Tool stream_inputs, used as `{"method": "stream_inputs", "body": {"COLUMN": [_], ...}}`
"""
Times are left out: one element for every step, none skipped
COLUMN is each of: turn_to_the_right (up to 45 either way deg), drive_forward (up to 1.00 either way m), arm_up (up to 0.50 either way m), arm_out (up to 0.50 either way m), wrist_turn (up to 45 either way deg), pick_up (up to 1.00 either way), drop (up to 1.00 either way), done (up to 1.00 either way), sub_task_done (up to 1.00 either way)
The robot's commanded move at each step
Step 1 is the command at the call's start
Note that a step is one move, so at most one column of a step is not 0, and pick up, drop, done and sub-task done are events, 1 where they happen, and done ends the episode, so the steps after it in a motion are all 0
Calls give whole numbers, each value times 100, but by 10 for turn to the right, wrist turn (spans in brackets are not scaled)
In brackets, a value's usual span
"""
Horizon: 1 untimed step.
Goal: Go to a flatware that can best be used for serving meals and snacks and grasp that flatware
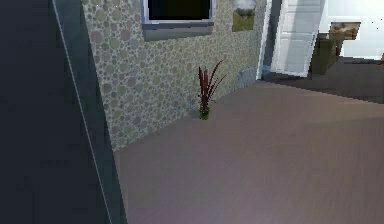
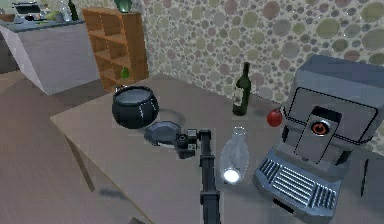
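- Hand [image 2: 183, 140] at far end of arm [image 2: 207, 185], low over bench [image 2: 105, 140]. Grip state not tellable, nor whether anything is held, with plate right at the fingers.
- Plate [image 2: 158, 131]: grey, shallow, lying flat on bench, just left of hand in arm side view. Touching hand or not: cannot tell.
- Handling, as a guess: stiff, smooth, probably ceramic, so breakable and slippery. Light to middling weight. Flat on bench, so little purchase anywhere but the rim.
- Best hold, judged: rim on the hand's side, one finger over the lip and one under, well away from pot.
- Pot [image 2: 135, 106]: black, round, just beyond plate. Risk of nudging it on the lift.
- Clear bottle [image 2: 235, 152]: upright, just right of arm. Likely to topple on any sideways swing.
- Farther out on bench: dark bottle [image 2: 241, 90], red fruit [image 2: 274, 118], coffee machine [image 2: 325, 115].
- Forward view: pebbled wall [image 1: 150, 80], red-leaved plant [image 1: 207, 92] on floor at its foot, white door [image 1: 298, 35] beyond.
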Motion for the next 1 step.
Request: {"method": "stream_inputs", "body": {"turn_to_the_right": [0], "drive_forward": [0], "arm_up": [10], "arm_out": [0], "wrist_turn": [0], "pick_up": [0], "drop": [0], "done": [0], "sub_task_done": [0]}}
